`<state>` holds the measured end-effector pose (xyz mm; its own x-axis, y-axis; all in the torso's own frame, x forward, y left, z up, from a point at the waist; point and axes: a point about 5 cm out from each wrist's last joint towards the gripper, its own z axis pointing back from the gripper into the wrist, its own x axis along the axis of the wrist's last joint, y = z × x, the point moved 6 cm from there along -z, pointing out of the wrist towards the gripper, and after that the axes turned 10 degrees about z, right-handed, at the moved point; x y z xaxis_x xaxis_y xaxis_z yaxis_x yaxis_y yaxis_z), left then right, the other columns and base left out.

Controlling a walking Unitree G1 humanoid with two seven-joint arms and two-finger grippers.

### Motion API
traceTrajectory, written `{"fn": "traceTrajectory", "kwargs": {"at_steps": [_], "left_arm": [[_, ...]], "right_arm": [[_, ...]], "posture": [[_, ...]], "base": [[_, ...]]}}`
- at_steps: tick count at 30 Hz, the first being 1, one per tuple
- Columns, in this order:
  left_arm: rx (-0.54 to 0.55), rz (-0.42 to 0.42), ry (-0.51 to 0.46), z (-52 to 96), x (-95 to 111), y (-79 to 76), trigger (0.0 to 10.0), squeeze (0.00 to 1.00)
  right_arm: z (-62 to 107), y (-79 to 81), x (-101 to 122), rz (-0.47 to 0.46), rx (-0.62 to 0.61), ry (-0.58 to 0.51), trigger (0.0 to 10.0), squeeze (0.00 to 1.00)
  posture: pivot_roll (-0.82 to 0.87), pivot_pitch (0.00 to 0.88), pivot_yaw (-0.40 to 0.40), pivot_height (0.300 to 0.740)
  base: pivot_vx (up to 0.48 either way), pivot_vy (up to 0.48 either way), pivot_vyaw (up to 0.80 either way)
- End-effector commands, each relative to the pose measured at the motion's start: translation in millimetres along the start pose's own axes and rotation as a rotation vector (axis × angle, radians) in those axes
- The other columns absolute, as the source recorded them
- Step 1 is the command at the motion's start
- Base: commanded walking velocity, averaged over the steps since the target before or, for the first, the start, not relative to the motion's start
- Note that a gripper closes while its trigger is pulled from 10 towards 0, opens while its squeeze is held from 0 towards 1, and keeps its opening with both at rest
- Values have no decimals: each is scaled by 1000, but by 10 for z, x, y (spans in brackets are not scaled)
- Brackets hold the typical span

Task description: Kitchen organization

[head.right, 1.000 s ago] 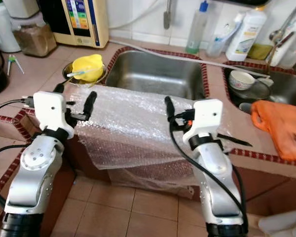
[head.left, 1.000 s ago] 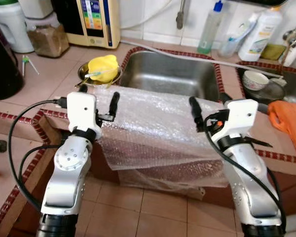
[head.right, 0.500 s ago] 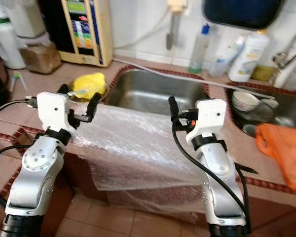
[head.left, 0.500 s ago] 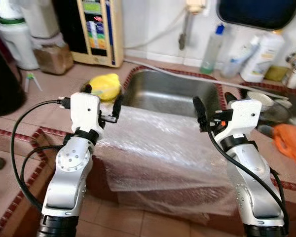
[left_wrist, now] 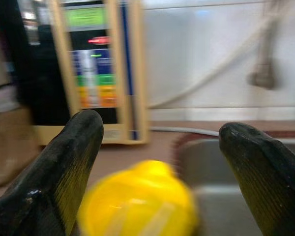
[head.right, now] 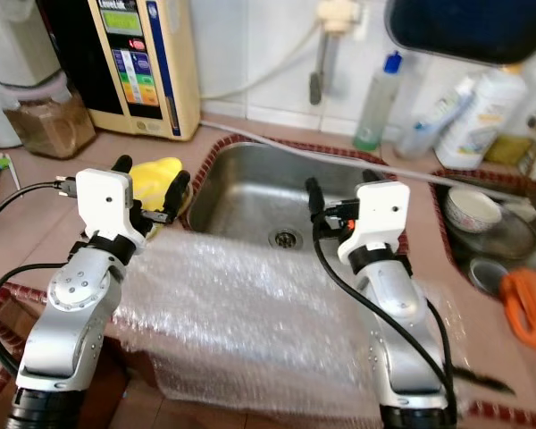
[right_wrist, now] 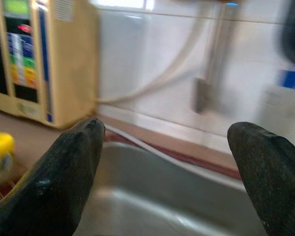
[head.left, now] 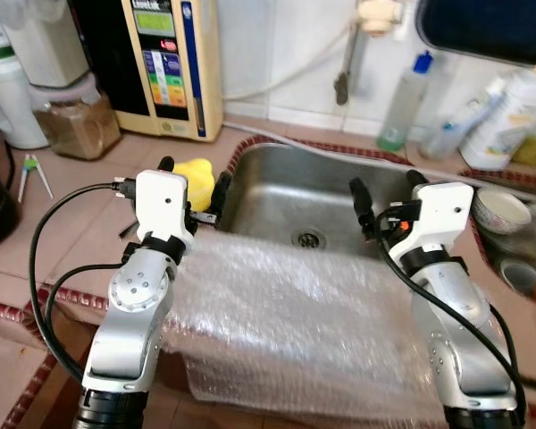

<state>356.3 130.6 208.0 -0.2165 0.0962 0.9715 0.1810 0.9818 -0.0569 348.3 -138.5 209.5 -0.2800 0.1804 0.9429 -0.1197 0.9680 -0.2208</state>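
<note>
Bubble wrap [head.left: 286, 322] drapes over the counter edge, ungripped; left gripper [head.left: 192, 183] and right gripper [head.left: 386, 189] hover above, fingers apart.

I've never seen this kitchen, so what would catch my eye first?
A big sheet of bubble wrap draped over the counter's front edge, before the steel sink. Above it hover the left gripper and right gripper, jaws open. A yellow object sits left of the sink.
</note>
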Motion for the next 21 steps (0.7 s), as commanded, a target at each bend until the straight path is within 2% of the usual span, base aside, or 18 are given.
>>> {"fn": "traceTrajectory", "kwargs": {"at_steps": [1, 7, 14, 18, 21], "left_arm": [[22, -12, -10, 11, 25, 52, 10000, 0], [14, -36, -33, 39, 72, 7, 10000, 0], [-52, -31, -84, 115, 182, -99, 10000, 0], [-71, -39, -59, 274, 159, -58, 10000, 0], [-77, -66, -11, 416, 31, 15, 10000, 0]], "right_arm": [[-4, 39, 54, -8, 15, -19, 10000, 0], [5, 34, 43, -6, 15, -16, 10000, 0], [11, 28, 39, -2, 16, -14, 10000, 0], [16, 19, 46, 4, 23, -15, 10000, 0], [12, 57, 55, -7, 57, -13, 10000, 0]], "posture": [[81, 81, -52, 740], [81, 81, -53, 740], [80, 83, -57, 740], [85, 88, -62, 740], [91, 88, -64, 740]], "base": [[0, 0, 0], [0, 0, 0], [0, 0, 0], [0, 0, 0], [0, 0, 0]]}}
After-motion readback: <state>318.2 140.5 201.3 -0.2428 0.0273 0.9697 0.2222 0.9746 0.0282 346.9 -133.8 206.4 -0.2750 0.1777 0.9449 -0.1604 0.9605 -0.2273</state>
